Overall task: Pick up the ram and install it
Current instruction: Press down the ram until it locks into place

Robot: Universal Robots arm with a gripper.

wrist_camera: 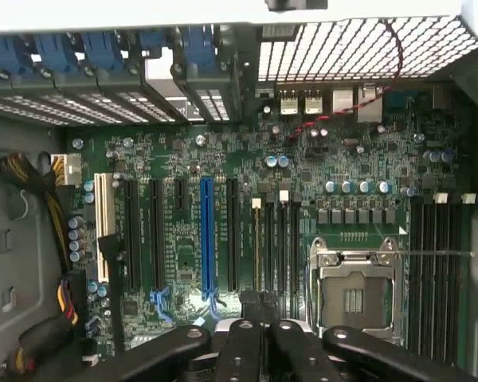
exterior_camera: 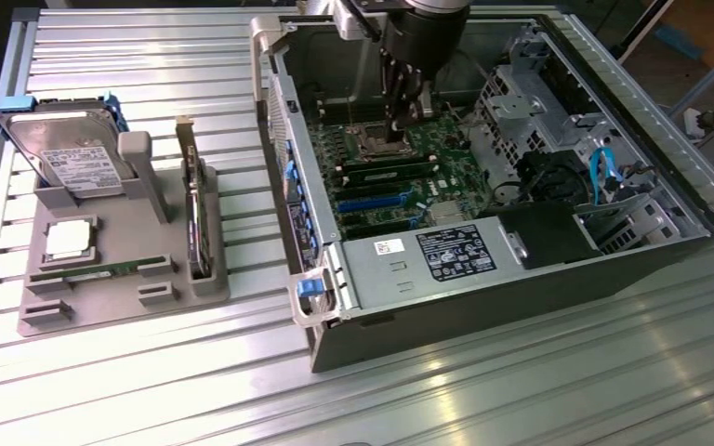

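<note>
Ribbed metal surface [exterior_camera: 482, 390] carries an open computer case [exterior_camera: 654, 232] where the clenched hand [exterior_camera: 403, 119] hovers over the motherboard [wrist_camera: 223, 159], holding nothing.

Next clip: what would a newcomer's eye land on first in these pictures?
The open computer case with its green motherboard dominates, and the gripper reaches down into it, shut, just above the empty CPU socket. At the exterior view's left a grey holder carries a hard drive, a square silver CPU chip and the ram, lying flat.
</note>
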